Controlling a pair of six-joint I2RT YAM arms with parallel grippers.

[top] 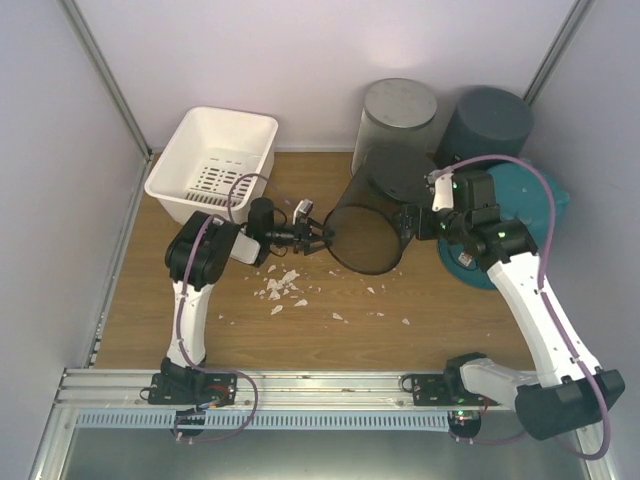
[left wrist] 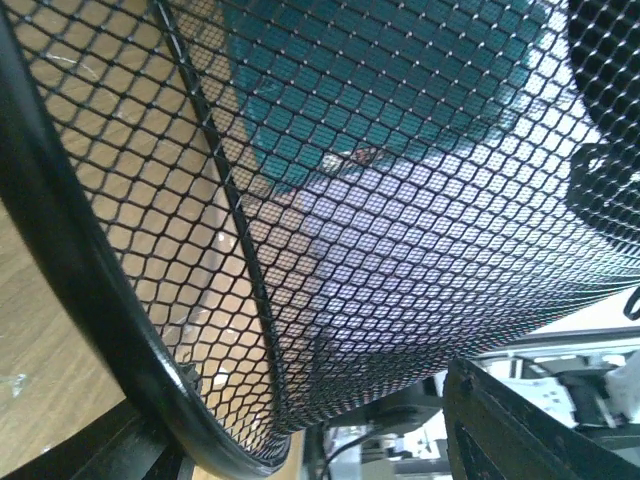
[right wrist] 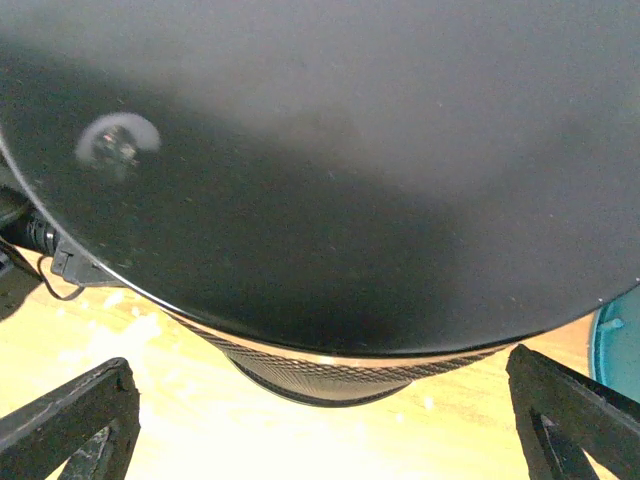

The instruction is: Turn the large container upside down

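Left fingers (left wrist: 520, 430): partly spread either side of the mesh bin's (top: 375, 215) rim, not clamped on it.
Right fingers (right wrist: 70, 420): wide apart, flanking the solid base, holding nothing.
Mesh bin: mid-table (top: 330, 340), upside down, mouth facing down, base on top.
White scraps (top: 282, 288): strewn just near of the mouth.
Progress: nearly done. The bin is already mouth-down.
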